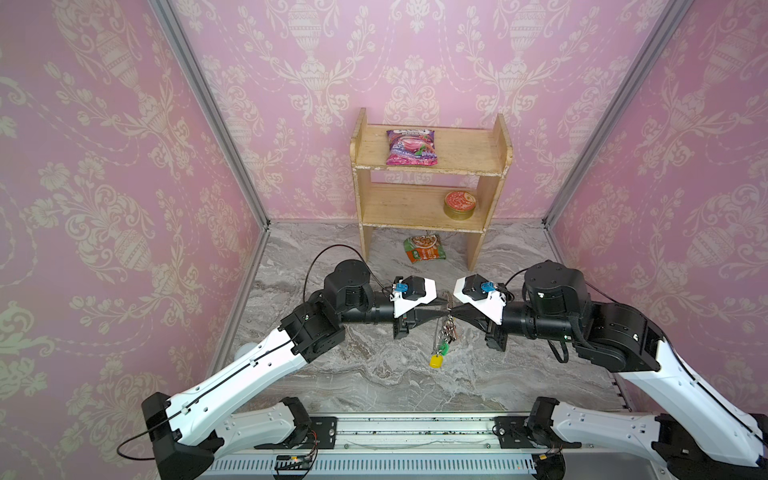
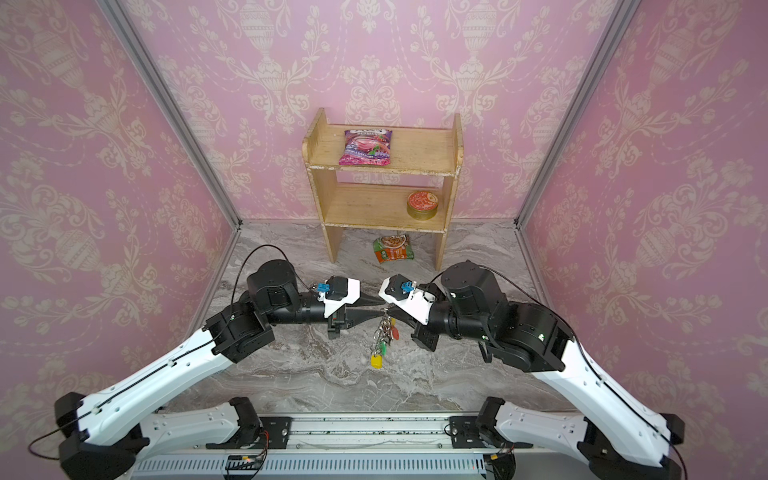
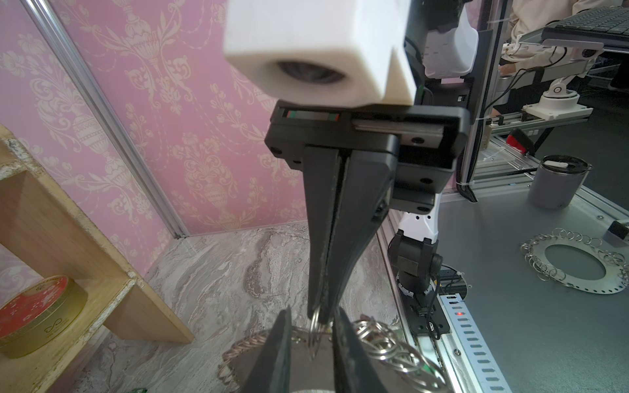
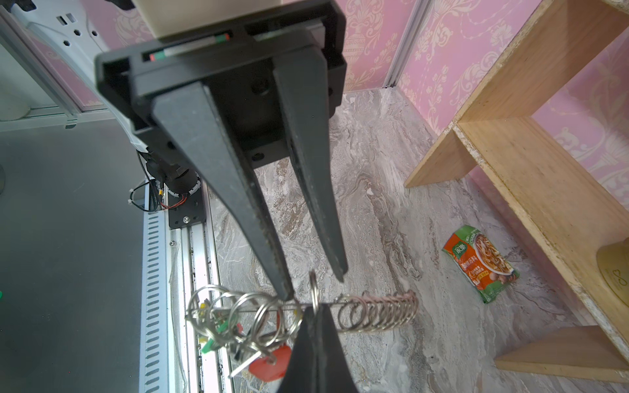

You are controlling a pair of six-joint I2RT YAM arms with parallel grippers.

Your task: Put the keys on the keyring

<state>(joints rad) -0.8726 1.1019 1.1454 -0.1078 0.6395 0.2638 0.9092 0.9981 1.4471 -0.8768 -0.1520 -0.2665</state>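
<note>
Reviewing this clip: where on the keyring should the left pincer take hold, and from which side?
Probably the small wire loop that the shut right pincer pinches. The left pincer should come in level from the left, one finger on the wall side of the loop and one on the robot side; the keys crowd the robot-side stretch, so avoid that.

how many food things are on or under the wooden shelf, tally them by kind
packets: 2 (pink packet, green-orange packet)
tins: 1 (red-lidded tin)
total: 3
</note>
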